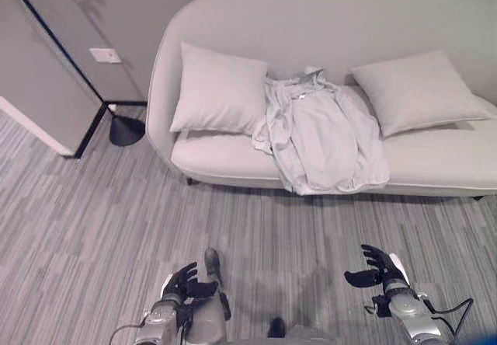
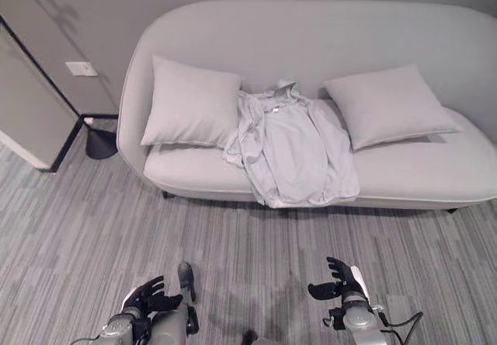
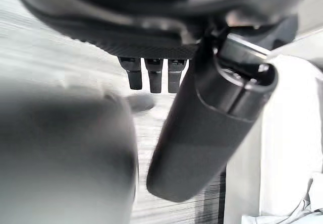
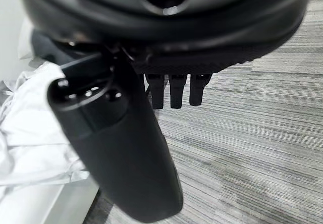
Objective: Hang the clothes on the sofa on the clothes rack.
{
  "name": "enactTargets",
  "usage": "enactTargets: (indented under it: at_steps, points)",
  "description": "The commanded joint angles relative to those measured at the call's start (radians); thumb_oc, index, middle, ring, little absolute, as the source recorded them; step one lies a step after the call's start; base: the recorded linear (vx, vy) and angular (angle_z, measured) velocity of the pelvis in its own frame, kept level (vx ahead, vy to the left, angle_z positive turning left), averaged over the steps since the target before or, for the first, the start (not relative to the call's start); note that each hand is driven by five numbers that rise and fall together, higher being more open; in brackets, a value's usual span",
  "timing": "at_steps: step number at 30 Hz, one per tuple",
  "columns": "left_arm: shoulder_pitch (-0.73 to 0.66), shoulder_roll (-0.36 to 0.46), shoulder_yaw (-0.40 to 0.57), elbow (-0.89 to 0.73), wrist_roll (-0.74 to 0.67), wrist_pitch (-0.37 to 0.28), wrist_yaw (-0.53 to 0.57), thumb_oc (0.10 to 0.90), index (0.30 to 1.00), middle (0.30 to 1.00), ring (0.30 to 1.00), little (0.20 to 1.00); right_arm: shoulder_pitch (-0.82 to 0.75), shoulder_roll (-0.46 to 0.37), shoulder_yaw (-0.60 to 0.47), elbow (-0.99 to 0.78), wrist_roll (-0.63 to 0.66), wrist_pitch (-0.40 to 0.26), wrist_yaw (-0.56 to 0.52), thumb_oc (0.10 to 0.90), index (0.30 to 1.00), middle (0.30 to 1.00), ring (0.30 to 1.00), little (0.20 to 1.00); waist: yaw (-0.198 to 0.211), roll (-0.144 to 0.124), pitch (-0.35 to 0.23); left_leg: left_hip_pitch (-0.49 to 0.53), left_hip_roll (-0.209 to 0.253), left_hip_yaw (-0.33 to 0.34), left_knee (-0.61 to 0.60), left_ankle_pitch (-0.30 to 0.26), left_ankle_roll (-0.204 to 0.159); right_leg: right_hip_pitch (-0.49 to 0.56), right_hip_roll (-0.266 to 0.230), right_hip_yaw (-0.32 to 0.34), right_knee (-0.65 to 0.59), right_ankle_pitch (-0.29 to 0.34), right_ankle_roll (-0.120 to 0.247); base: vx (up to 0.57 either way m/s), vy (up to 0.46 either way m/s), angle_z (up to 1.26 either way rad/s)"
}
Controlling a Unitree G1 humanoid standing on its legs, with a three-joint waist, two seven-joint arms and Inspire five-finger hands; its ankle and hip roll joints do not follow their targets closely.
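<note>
A pale sofa (image 1: 435, 166) spans the far side, with a light grey garment (image 1: 322, 139) draped over its seat between two cushions (image 1: 220, 88) — well away from both hands. Left hand (image 1: 185, 283) and right hand (image 1: 380, 267) hover high over the floor, fingers loosely spread, empty.

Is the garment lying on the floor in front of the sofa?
No, the pale garment lies on the sofa seat between two cushions, its hem draped over the front edge.

Two pale cushions (image 1: 220, 88) (image 1: 418, 90) leaned against backrest. Grey striped carpet (image 1: 93, 221) covered floor. Black cone-shaped base (image 1: 126, 130) stood beside wall panel (image 1: 46, 73); white wall plate (image 1: 105, 55) above.
</note>
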Motion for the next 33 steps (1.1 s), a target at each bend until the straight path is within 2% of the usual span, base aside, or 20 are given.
enactTargets:
  at_steps: [1, 4, 6, 9, 10, 11, 12, 13, 14, 16, 19, 21, 22, 24, 26, 27, 28, 31, 32, 33]
  points:
    - [0.021, 0.048, -0.032, -0.009, 0.048, -0.021, 0.019, 0.8, 0.9, 0.9, 0.9, 0.9, -0.025, -0.016, -0.023, -0.065, -0.033, -0.037, 0.001, 0.8, 0.9, 0.9, 0.9, 0.9, 0.043, -0.028, -0.027, 0.073, -0.052, 0.006, -0.031, -0.07, 0.021, -0.046, -0.229, 0.08, 0.248, 0.199, 0.128, 0.39, 0.253, -0.34]
    - [0.001, 0.066, -0.033, -0.027, 0.04, -0.026, 0.025, 0.8, 0.9, 0.9, 0.9, 0.9, -0.039, 0.003, -0.022, -0.055, -0.018, -0.039, -0.002, 0.8, 0.9, 0.9, 0.9, 0.9, 0.023, -0.021, 0.005, 0.147, -0.104, 0.005, -0.031, -0.142, 0.081, -0.241, -0.295, 0.135, 0.585, 0.399, 0.108, 0.29, 0.264, -0.12]
    - [-0.014, 0.077, -0.031, -0.047, 0.035, -0.026, 0.032, 0.8, 0.9, 0.9, 0.9, 0.9, -0.047, 0.011, -0.019, -0.052, -0.018, -0.037, -0.007, 0.8, 0.9, 0.9, 0.9, 0.9, 0.006, -0.003, 0.026, 0.196, -0.107, 0.012, -0.031, -0.186, 0.097, -0.363, -0.324, 0.132, 0.687, 0.37, 0.098, 0.31, 0.18, 0.34]
    - [-0.029, 0.086, -0.025, -0.102, 0.025, -0.038, 0.04, 0.8, 0.9, 0.9, 0.9, 0.9, -0.037, 0.007, -0.04, -0.067, -0.014, -0.031, -0.01, 0.8, 0.9, 0.9, 0.9, 0.9, -0.022, 0.008, 0.044, 0.256, -0.118, 0.008, -0.031, -0.238, 0.084, -0.417, -0.341, 0.019, 0.486, 0.346, 0.106, 0.44, -0.031, 0.37]
    - [-0.036, 0.088, -0.03, -0.135, 0.022, -0.042, 0.045, 0.8, 0.9, 0.9, 0.9, 0.9, -0.03, 0.003, -0.056, -0.074, -0.01, -0.028, -0.022, 0.8, 0.9, 0.9, 0.9, 0.9, -0.046, 0.002, 0.055, 0.282, -0.12, -0.004, -0.031, -0.26, 0.067, -0.434, -0.3, 0.013, 0.262, 0.347, 0.128, 0.35, -0.16, 0.45]
    - [-0.036, 0.088, -0.03, -0.135, 0.022, -0.042, 0.045, 0.8, 0.9, 0.9, 0.9, 0.9, -0.03, 0.003, -0.056, -0.074, -0.01, -0.028, -0.022, 0.8, 0.9, 0.9, 0.9, 0.9, -0.046, 0.003, 0.054, 0.281, -0.119, -0.004, -0.031, -0.259, 0.067, -0.431, -0.298, 0.01, 0.254, 0.352, 0.127, 0.38, -0.196, 0.36]
    - [-0.039, 0.089, -0.026, -0.144, 0.026, -0.041, 0.048, 0.8, 0.9, 0.9, 0.9, 0.9, -0.027, 0.002, -0.065, -0.073, -0.009, -0.025, -0.029, 0.8, 0.9, 0.9, 0.9, 0.9, -0.059, -0.001, 0.058, 0.308, -0.121, -0.013, -0.031, -0.282, 0.057, -0.454, -0.272, 0.028, 0.144, 0.354, 0.141, 0.16, -0.07, 0.37]
    - [-0.039, 0.089, -0.026, -0.144, 0.026, -0.041, 0.048, 0.8, 0.9, 0.9, 0.9, 0.9, -0.027, 0.003, -0.065, -0.073, -0.009, -0.025, -0.029, 0.8, 0.9, 0.9, 0.9, 0.9, -0.059, 0.0, 0.058, 0.308, -0.121, -0.013, -0.031, -0.281, 0.057, -0.451, -0.271, 0.027, 0.137, 0.358, 0.141, 0.4, -0.169, 0.3]
    - [-0.045, 0.088, -0.019, -0.164, 0.03, -0.045, 0.052, 0.8, 0.9, 0.9, 0.9, 0.9, -0.02, 0.007, -0.075, -0.074, -0.009, -0.02, -0.034, 0.8, 0.9, 0.9, 0.9, 0.9, -0.078, -0.009, 0.06, 0.339, -0.12, -0.021, -0.031, -0.304, 0.04, -0.489, -0.242, 0.05, 0.004, 0.373, 0.175, 0.25, -0.101, 0.36]
    - [-0.04, 0.09, -0.016, -0.223, 0.019, -0.055, 0.051, 0.8, 0.9, 0.9, 0.9, 0.9, -0.017, 0.012, -0.076, -0.066, -0.015, -0.022, -0.039, 0.8, 0.9, 0.9, 0.9, 0.9, -0.086, -0.01, 0.059, 0.37, -0.109, -0.029, -0.031, -0.324, 0.029, -0.522, -0.228, 0.067, 0.004, 0.38, 0.195, 0.44, -0.224, 0.34]
    - [-0.034, 0.09, -0.028, -0.266, 0.021, -0.062, 0.041, 0.8, 0.9, 0.9, 0.9, 0.9, 0.003, 0.006, -0.09, -0.065, -0.017, -0.025, -0.038, 0.8, 0.9, 0.9, 0.9, 0.9, -0.095, -0.014, 0.047, 0.41, -0.112, -0.052, -0.031, -0.357, 0.028, -0.492, -0.222, 0.087, 0.022, 0.392, 0.186, 0.38, -0.219, 0.23]
    - [-0.029, 0.086, -0.048, -0.3, 0.023, -0.06, 0.034, 0.8, 0.9, 0.9, 0.9, 0.9, 0.03, -0.008, -0.105, -0.066, -0.024, -0.022, -0.036, 0.8, 0.9, 0.9, 0.9, 0.9, -0.104, -0.004, 0.039, 0.44, -0.09, -0.068, -0.031, -0.351, 0.019, -0.472, -0.205, 0.096, 0.058, 0.379, 0.17, 0.34, -0.264, 0.51]
    - [-0.03, 0.085, -0.05, -0.313, 0.018, -0.064, 0.035, 0.8, 0.9, 0.9, 0.9, 0.9, 0.033, -0.017, -0.108, -0.06, -0.025, -0.024, -0.034, 0.8, 0.9, 0.9, 0.9, 0.9, -0.111, 0.008, 0.033, 0.452, -0.07, -0.078, -0.03, -0.31, 0.014, -0.461, -0.184, 0.109, 0.065, 0.366, 0.159, 0.3, -0.305, 0.7]
    - [-0.033, 0.091, -0.064, -0.357, -0.005, -0.065, 0.028, 0.8, 0.9, 0.9, 0.9, 0.9, 0.02, -0.043, -0.117, -0.049, -0.014, -0.025, -0.04, 0.8, 0.9, 0.9, 0.9, 0.9, -0.114, 0.01, 0.035, 0.386, -0.034, -0.094, 0.153, -0.245, 0.002, -0.422, -0.154, 0.117, 0.067, 0.33, 0.125, 0.27, -0.348, 0.26]
    - [-0.039, 0.096, -0.079, -0.412, -0.037, -0.068, 0.013, 0.8, 0.9, 0.9, 0.9, 0.9, 0.02, -0.069, -0.127, -0.072, 0.002, -0.033, -0.042, 0.8, 0.9, 0.9, 0.9, 0.9, -0.111, -0.009, 0.052, 0.244, -0.009, -0.125, 0.443, -0.173, -0.005, -0.357, -0.133, 0.116, 0.051, 0.284, 0.081, 0.18, -0.322, -0.09]
    - [-0.038, 0.096, -0.079, -0.412, -0.037, -0.068, 0.013, 0.8, 0.9, 0.9, 0.9, 0.9, 0.02, -0.069, -0.127, -0.072, 0.002, -0.033, -0.042, 0.8, 0.9, 0.9, 0.9, 0.9, -0.112, -0.009, 0.051, 0.243, -0.009, -0.125, 0.444, -0.173, -0.005, -0.358, -0.133, 0.115, 0.051, 0.284, 0.081, 0.24, -0.362, -0.08]
    - [-0.073, 0.094, -0.106, -0.441, -0.046, -0.066, 0.017, 0.8, 0.9, 0.9, 0.9, 0.9, 0.02, -0.089, -0.138, -0.078, 0.008, -0.026, -0.056, 0.8, 0.9, 0.9, 0.9, 0.9, -0.08, -0.043, 0.079, 0.087, -0.038, -0.115, 0.528, -0.189, 0.005, -0.273, -0.132, 0.115, 0.013, 0.245, 0.055, 0.19, -0.24, -0.12]
    - [-0.082, 0.087, -0.117, -0.445, -0.044, -0.069, 0.012, 0.8, 0.9, 0.9, 0.9, 0.9, 0.024, -0.087, -0.142, -0.084, 0.012, -0.027, -0.055, 0.8, 0.9, 0.9, 0.9, 0.9, -0.072, -0.043, 0.082, 0.083, -0.054, -0.109, 0.452, -0.212, 0.012, -0.25, -0.134, 0.12, 0.004, 0.24, 0.061, 0.19, -0.059, 0.01]
    - [-0.091, 0.079, -0.139, -0.478, -0.039, -0.069, 0.003, 0.8, 0.9, 0.9, 0.9, 0.9, 0.024, -0.084, -0.138, -0.085, 0.017, -0.037, -0.063, 0.8, 0.9, 0.9, 0.9, 0.9, -0.049, -0.019, 0.081, 0.089, -0.1, -0.136, 0.158, -0.184, 0.021, -0.23, -0.117, 0.123, 0.004, 0.231, 0.072, 0.16, 0.065, -0.17]
    - [-0.09, 0.079, -0.139, -0.478, -0.039, -0.069, 0.003, 0.8, 0.9, 0.9, 0.9, 0.9, 0.024, -0.084, -0.138, -0.085, 0.017, -0.037, -0.063, 0.8, 0.9, 0.9, 0.9, 0.9, -0.049, -0.019, 0.081, 0.09, -0.1, -0.136, 0.157, -0.183, 0.021, -0.23, -0.117, 0.123, 0.004, 0.231, 0.072, 0.28, 0.094, -0.21]
